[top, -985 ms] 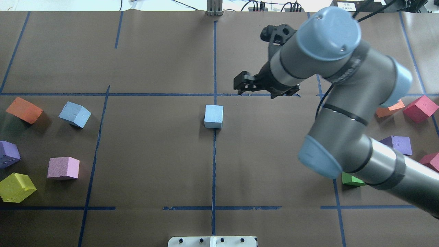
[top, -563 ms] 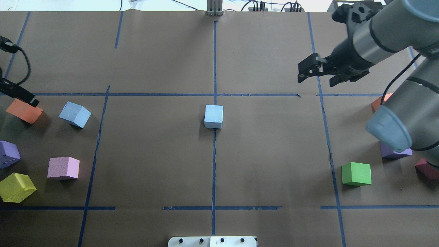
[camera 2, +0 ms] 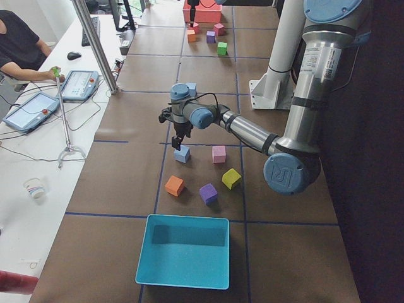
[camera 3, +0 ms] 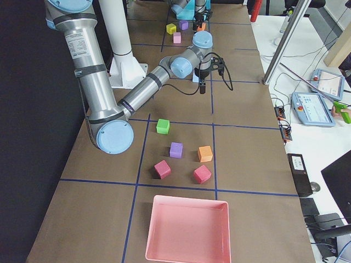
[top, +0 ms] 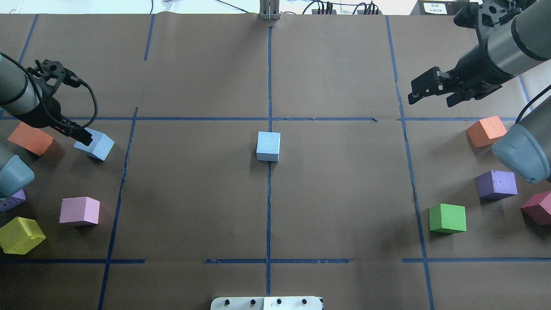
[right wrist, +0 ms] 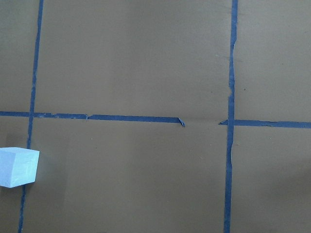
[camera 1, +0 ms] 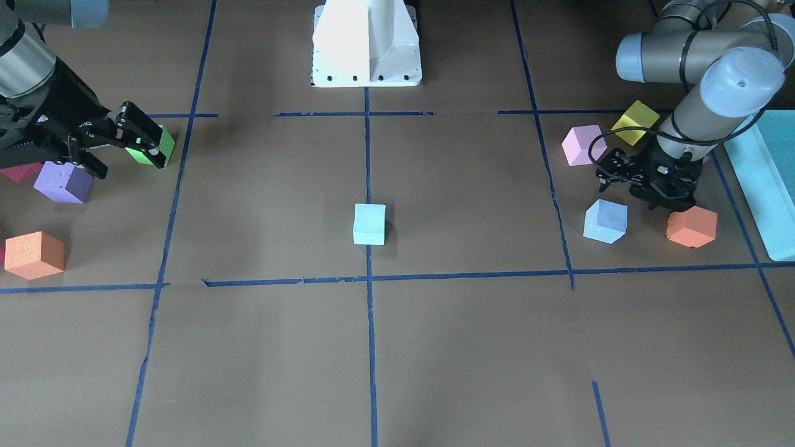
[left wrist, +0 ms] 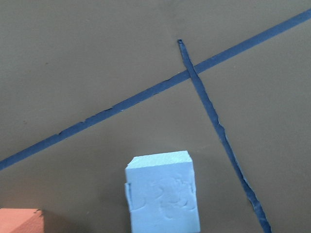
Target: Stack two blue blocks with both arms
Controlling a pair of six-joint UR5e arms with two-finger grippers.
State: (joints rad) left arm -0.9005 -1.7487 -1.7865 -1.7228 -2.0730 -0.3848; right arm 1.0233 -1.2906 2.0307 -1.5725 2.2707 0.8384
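1. The centre blue block (top: 268, 146) sits alone, likely the base.
2. Far to its left, the left gripper (top: 84, 138) has arrived over the second blue block (top: 94, 144). Its jaws can't be told, and the pickup looks next.
3. Beyond and to the right of the centre block, the right gripper (top: 429, 100) has withdrawn, jaws spread and empty.

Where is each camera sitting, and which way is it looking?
Front-facing: across the table, facing the white pedestal; left arm on its right, right arm on its left.
Overhead: behind the robot, looking down; both arms reach in.
Exterior left: table's left end, looking along it; left arm near.
Exterior right: the opposite end; right arm near.
Left wrist: looks down on the side blue block; no fingers show.
Right wrist: looks down on the table; no fingers show.
Shared: front-facing and overhead both see the centre blue block.
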